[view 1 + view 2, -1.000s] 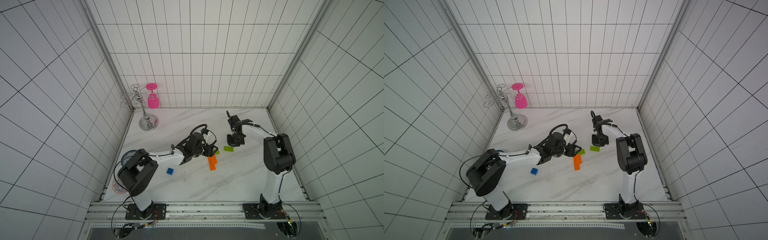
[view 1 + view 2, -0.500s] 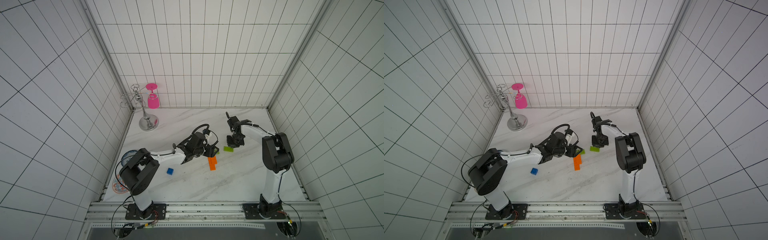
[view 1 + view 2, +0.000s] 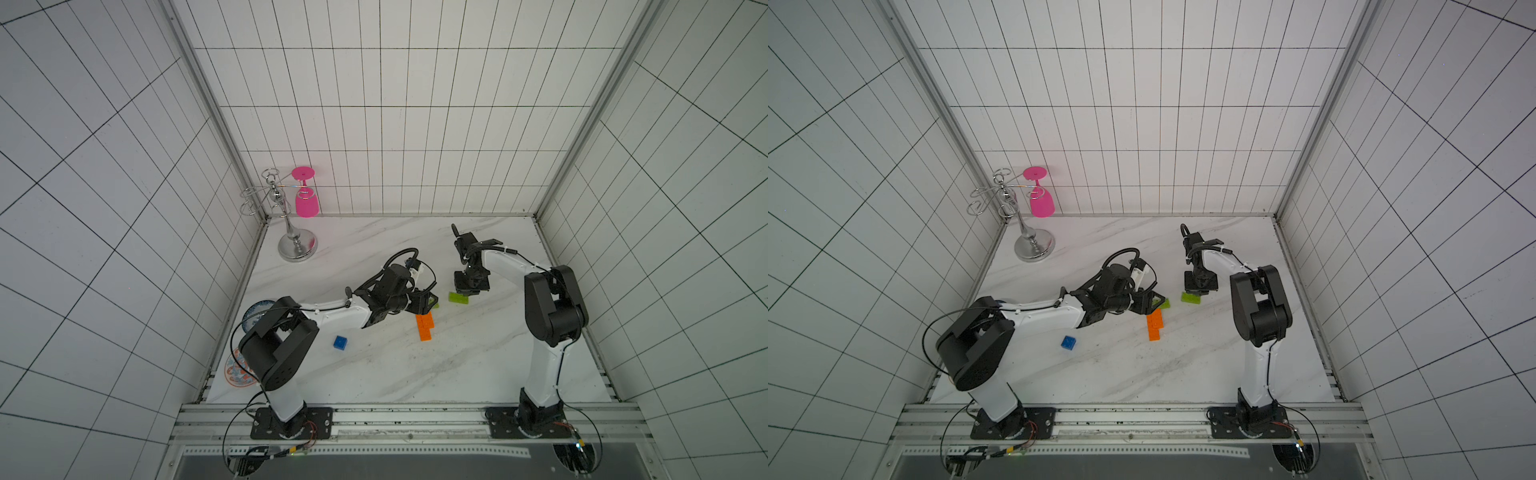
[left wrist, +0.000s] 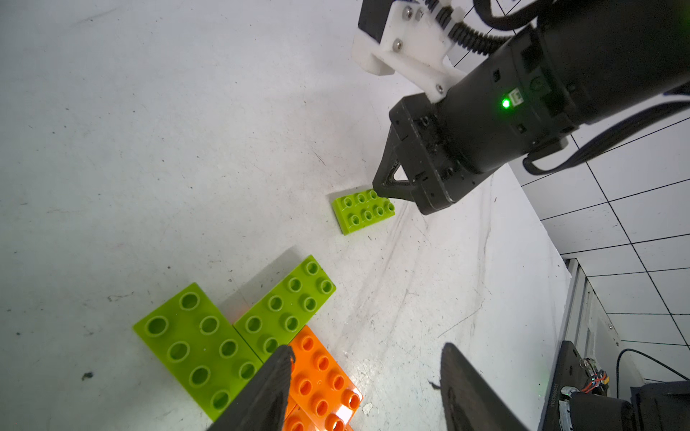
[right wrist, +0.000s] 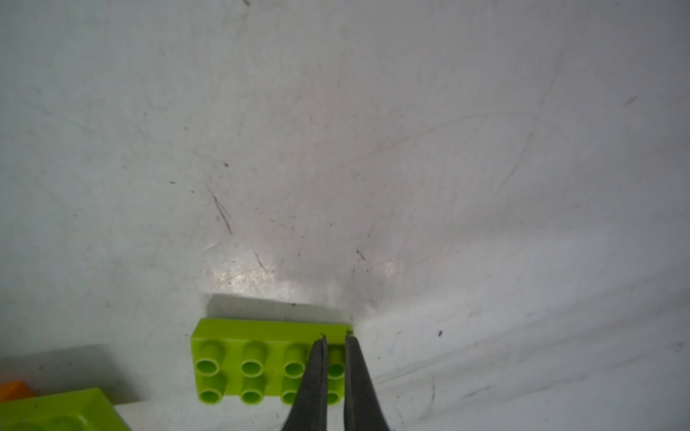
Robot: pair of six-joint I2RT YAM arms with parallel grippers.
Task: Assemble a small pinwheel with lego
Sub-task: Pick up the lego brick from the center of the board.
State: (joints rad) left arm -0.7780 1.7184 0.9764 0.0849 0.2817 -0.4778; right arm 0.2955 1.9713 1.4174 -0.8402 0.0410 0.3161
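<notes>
A loose lime-green brick (image 3: 459,298) (image 3: 1191,297) lies studs up on the marble table. My right gripper (image 5: 335,337) points down on one end of this brick (image 5: 257,364), shut with the end studs pinched between its fingers. To its left lies the partly built pinwheel: two lime-green bricks (image 4: 198,343) (image 4: 287,306) joined on an orange stepped stem (image 4: 321,377) (image 3: 424,326) (image 3: 1155,325). My left gripper (image 4: 366,349) (image 3: 426,305) hangs open just above it, holding nothing, one finger over the green-orange joint. A blue square brick (image 3: 340,342) (image 3: 1068,342) lies alone under the left arm.
A chrome glass stand (image 3: 297,245) with a pink glass (image 3: 306,201) hanging upside down stands at the back left corner. Two patterned plates (image 3: 253,316) (image 3: 239,370) lie at the table's left edge behind the left arm. Tiled walls close in three sides.
The right gripper's fingers have closed onto the end of the loose green brick. The left gripper edged slightly right over the joined bricks and stayed open.
</notes>
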